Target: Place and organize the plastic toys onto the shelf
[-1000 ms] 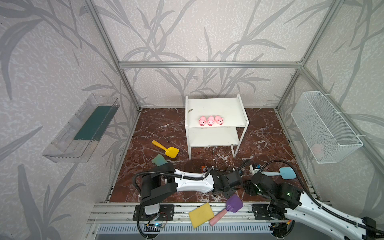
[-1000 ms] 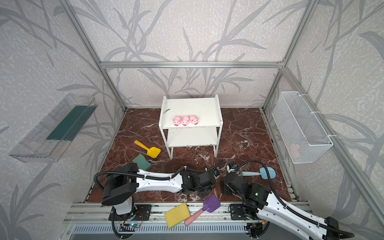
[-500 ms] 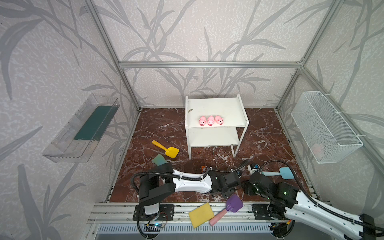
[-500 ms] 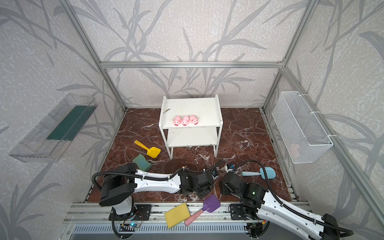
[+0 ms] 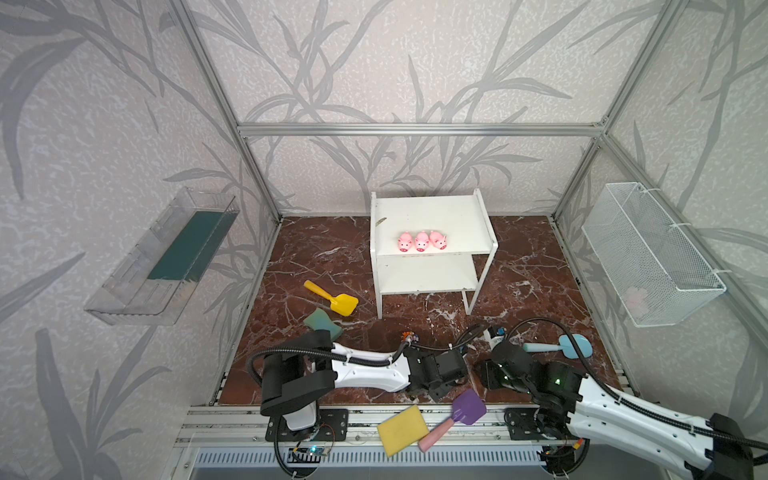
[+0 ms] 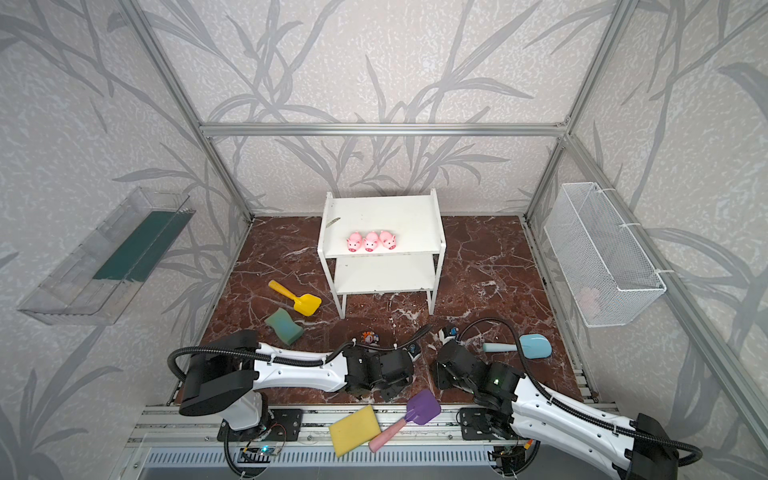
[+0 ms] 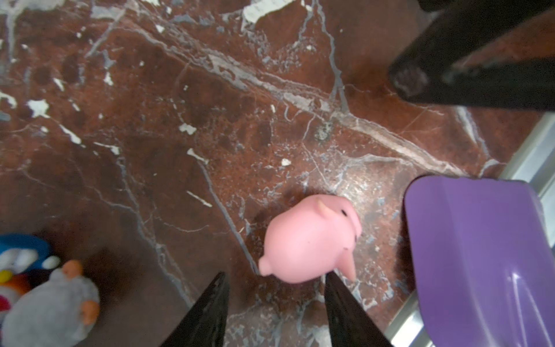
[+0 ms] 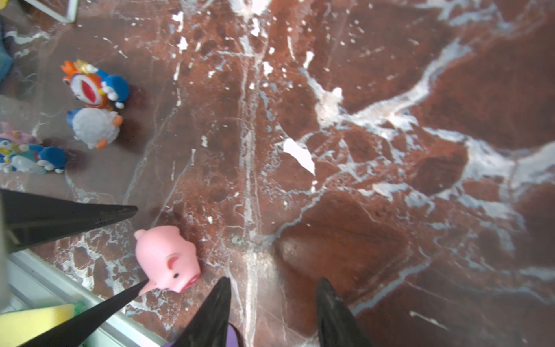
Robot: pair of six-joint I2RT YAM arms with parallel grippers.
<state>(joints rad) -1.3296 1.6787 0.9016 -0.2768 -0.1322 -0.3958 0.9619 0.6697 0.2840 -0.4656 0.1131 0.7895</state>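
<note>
Both arms stretch low over the marble floor (image 7: 150,120), facing each other; left gripper (image 7: 276,278) and right gripper (image 8: 273,282) stand part-open, empty. A pink pig (image 7: 309,240) lies at the left fingertips, hidden in both top views.

Marble floor (image 5: 540,266) bearing shelf (image 5: 432,216), lone pig (image 7: 309,240), figurines (image 8: 94,90), yellow shovel (image 5: 334,298)

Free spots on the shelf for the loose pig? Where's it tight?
Shelf top board: bare behind the three pigs and between them and the right side panel. Lower board: visible strip bare. Tight: front floor, loose pig at the left fingers, purple shovel beside it.
</note>
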